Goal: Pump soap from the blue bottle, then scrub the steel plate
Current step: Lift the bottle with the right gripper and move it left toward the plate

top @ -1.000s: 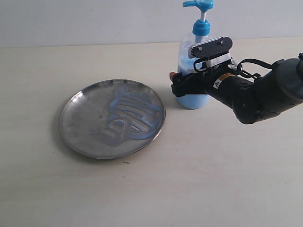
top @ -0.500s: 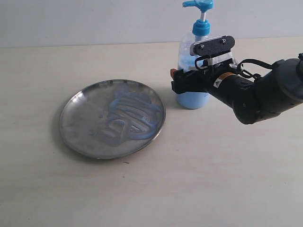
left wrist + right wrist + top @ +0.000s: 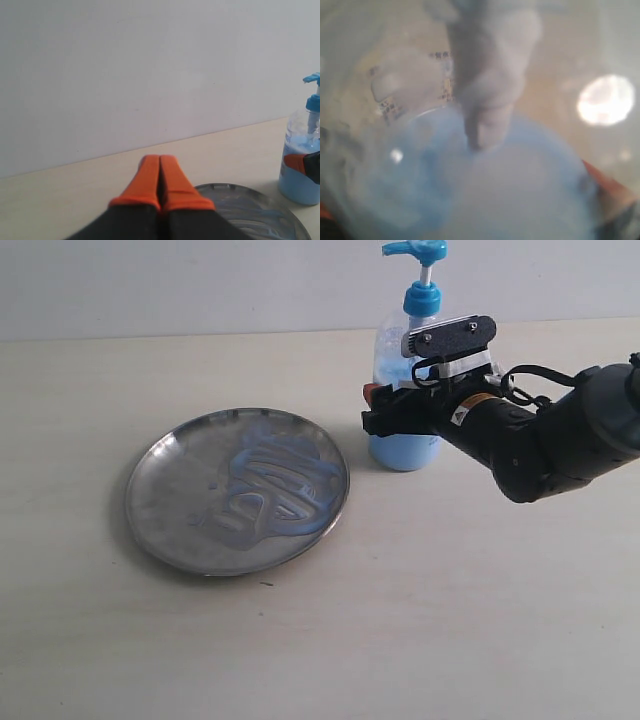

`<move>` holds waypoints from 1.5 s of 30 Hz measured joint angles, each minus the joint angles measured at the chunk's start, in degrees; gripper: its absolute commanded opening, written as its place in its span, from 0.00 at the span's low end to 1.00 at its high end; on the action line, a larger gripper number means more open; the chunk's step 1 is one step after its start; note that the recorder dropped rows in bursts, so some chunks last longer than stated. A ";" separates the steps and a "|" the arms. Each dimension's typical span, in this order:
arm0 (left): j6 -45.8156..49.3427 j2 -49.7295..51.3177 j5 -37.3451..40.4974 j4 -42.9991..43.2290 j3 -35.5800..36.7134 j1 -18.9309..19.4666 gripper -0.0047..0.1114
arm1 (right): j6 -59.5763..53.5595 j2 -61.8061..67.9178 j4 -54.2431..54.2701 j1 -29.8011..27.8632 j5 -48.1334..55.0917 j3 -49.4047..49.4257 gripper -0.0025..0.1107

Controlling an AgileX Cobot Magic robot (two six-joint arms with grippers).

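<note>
The blue bottle [image 3: 405, 448] stands upright at the back of the table, with its pump head [image 3: 418, 250] above my right arm. My right gripper [image 3: 372, 410] reaches in from the right, its jaws set on either side of the bottle's lower body. In the right wrist view the bottle [image 3: 495, 175] fills the frame as a blur between orange fingertips [image 3: 612, 187]. The steel plate [image 3: 170, 490] lies to the left, streaked with pale blue soap [image 3: 270, 480]. My left gripper [image 3: 160, 161] is shut and empty, held high above the table; the exterior view does not show it.
A pale wall runs behind the table's back edge. The left wrist view also catches the bottle [image 3: 300, 175] with an orange fingertip [image 3: 296, 162] of the right gripper against its side.
The right jaws have narrowed around the bottle. The bottle, pump head included, has shifted slightly to the left. The plate has not moved.
</note>
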 measured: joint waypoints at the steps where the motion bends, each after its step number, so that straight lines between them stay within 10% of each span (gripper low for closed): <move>1: 0.00 0.00 0.00 0.00 0.00 0.00 0.04 | 0.00 0.00 0.00 0.00 0.11 0.00 0.02; 45: 0.00 0.00 -1.63 0.00 0.00 0.00 0.04 | -3.92 -14.93 7.50 4.75 16.01 9.94 0.02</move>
